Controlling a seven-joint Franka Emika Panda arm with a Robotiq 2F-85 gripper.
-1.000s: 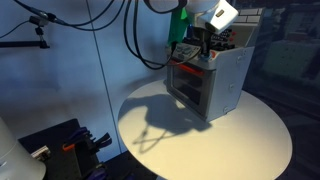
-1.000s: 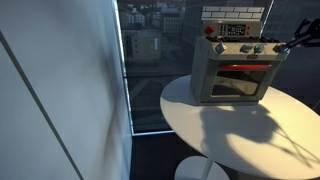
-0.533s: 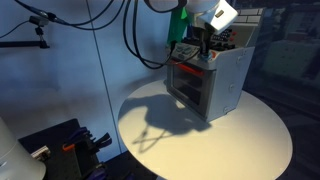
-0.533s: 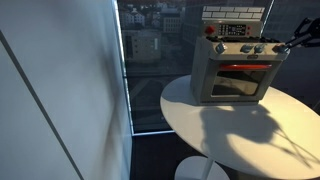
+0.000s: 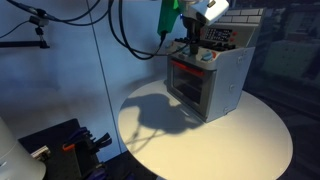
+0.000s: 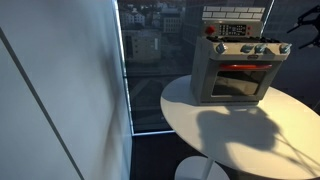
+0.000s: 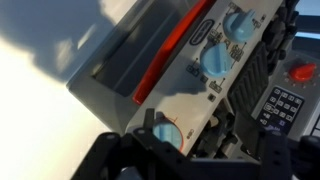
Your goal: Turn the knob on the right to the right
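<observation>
Wrist view, L to R: black two-finger gripper at bottom edge, jaws spread, holding nothing. Pale-blue round knob sits lower centre btwn them, on grey toy oven. Centre, close squarely, then rotate clockwise w/o slipping.

1. My pincer was a dark blur, cut off at the wrist view's bottom; it was wide open.
2. It partly hid one knob.
3. Past the table's far edge, my arm was cut off by the picture.
</observation>
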